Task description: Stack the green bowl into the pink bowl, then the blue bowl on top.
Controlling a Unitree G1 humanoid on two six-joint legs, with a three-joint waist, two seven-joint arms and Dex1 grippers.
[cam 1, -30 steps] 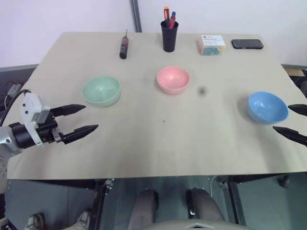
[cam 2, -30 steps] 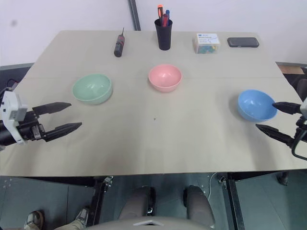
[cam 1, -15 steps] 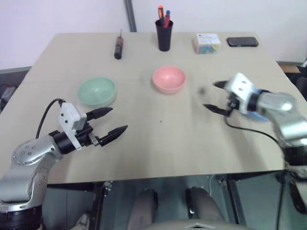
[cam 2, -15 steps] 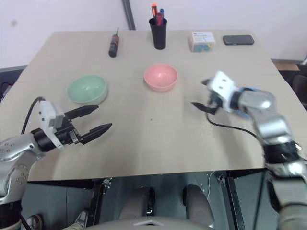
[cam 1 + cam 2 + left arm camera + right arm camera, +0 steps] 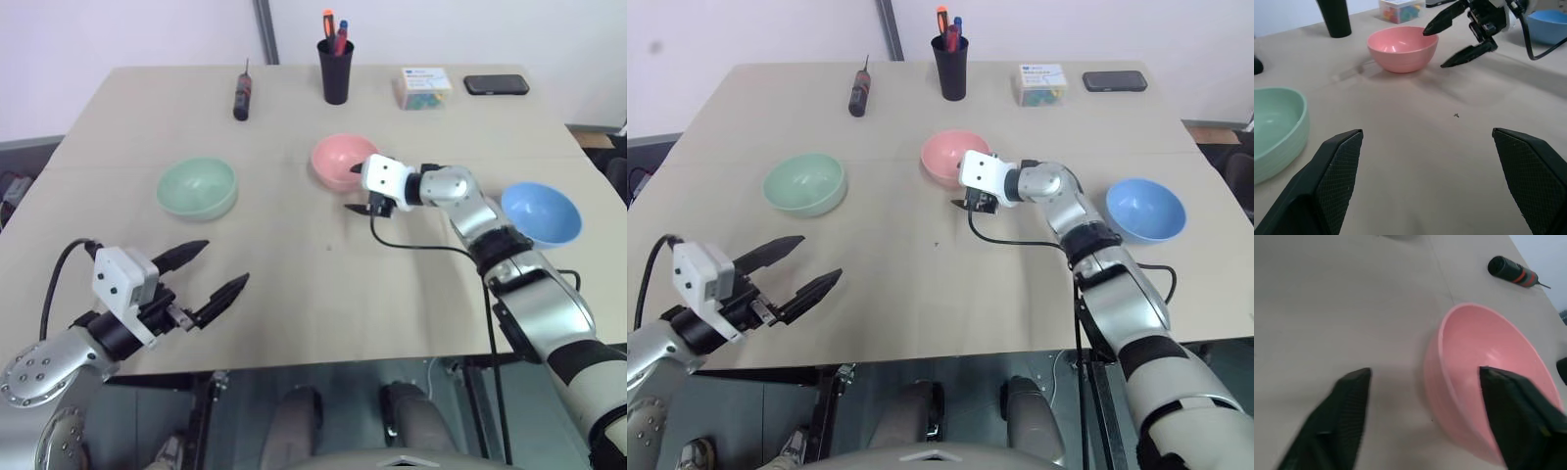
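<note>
Centrally, the right gripper (image 5: pixel 355 188) straddles the near rim of the pink bowl (image 5: pixel 338 160), jaws parted (one finger over the bowl, one outside) and gripping nothing. Green bowl (image 5: pixel 197 187) sits left, blue bowl (image 5: pixel 541 212) right. Left gripper (image 5: pixel 210 269) hovers spread wide, empty, above the table (image 5: pixel 294 284).

No writing, brand, number or sign can be read anywhere on the table. The small clear plastic box (image 5: pixel 424 88) at the far edge carries a white label with a blue patch. Its print is too small to make out.
</note>
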